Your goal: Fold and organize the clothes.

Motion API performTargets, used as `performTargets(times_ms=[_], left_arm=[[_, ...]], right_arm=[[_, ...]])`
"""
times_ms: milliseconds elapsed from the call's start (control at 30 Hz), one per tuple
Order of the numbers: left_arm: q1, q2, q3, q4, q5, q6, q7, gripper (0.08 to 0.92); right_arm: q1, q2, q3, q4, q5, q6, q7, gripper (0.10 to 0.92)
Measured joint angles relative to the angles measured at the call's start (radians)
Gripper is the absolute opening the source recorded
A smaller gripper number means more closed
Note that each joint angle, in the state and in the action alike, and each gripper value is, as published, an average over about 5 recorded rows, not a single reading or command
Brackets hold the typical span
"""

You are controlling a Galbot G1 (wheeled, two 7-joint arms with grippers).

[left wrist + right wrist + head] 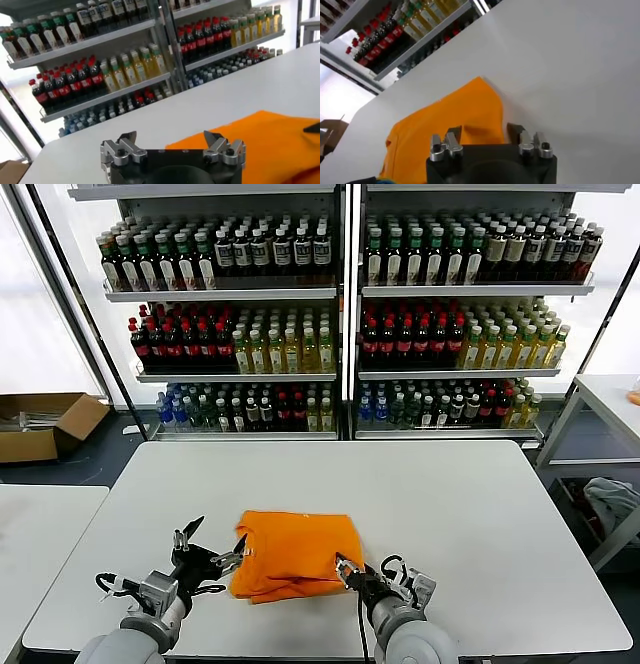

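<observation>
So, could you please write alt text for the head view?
A folded orange T-shirt lies near the front edge of a white table, with the open left hand and open right hand at its sides. Shelves of bottled drinks stand behind.

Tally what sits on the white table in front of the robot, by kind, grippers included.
Orange T-shirt, folded: 1
Grippers: 2, the left gripper open at the shirt's left edge, the right gripper open at its near right corner
Total: 3
</observation>
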Motion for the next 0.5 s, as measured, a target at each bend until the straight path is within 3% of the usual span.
performTargets(times_ms=[500], left_arm=[[-0.007,-0.015,-0.001,-0.002,-0.029,0.004,-0.022,0.823]], right_arm=[[-0.033,-0.053,0.009,0.063,-0.078,-0.005,0.041,0.156]])
